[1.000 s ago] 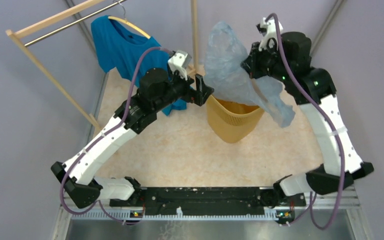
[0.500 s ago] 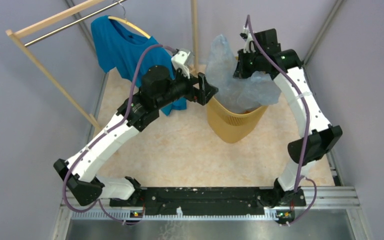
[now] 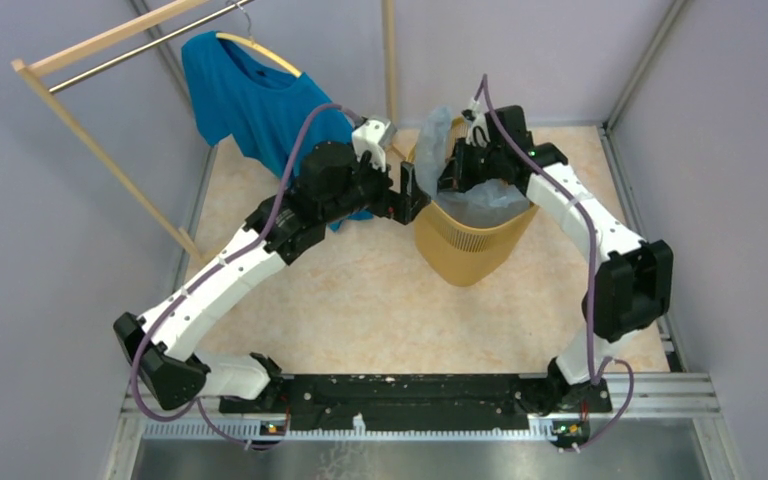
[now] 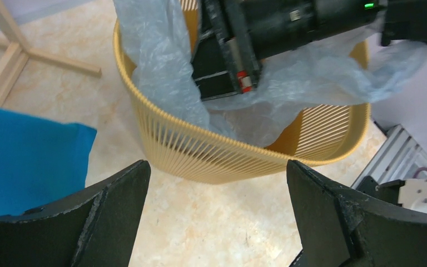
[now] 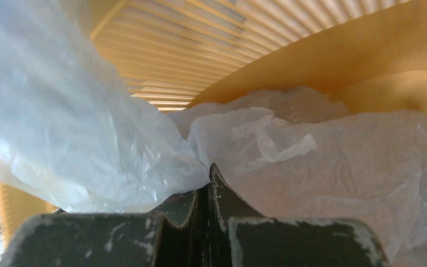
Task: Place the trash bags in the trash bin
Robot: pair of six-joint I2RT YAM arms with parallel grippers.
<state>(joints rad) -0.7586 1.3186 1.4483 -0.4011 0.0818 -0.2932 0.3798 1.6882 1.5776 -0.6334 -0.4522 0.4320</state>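
On the pale speckled table [image 3: 360, 300], the right end effector [image 5: 208, 173], pinched shut on the trash bag [image 5: 105, 133], pushes it down inside the yellow trash bin [image 4: 222, 158]. Some film overhangs the rim. The left end effector [image 4: 217, 169] hovers alongside, jaws spread and empty. Judged next: release, then tuck in the overhang.

Upper left, a blue shirt [image 3: 250, 95] hangs on a hanger [image 3: 260, 52] from the wooden rack [image 3: 90, 40]. A beige tabletop [image 3: 360, 300] fills the centre.

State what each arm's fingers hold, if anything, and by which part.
Right fingers: shut on a fold of the trash bag, inside the trash bin. Left fingers: nothing.
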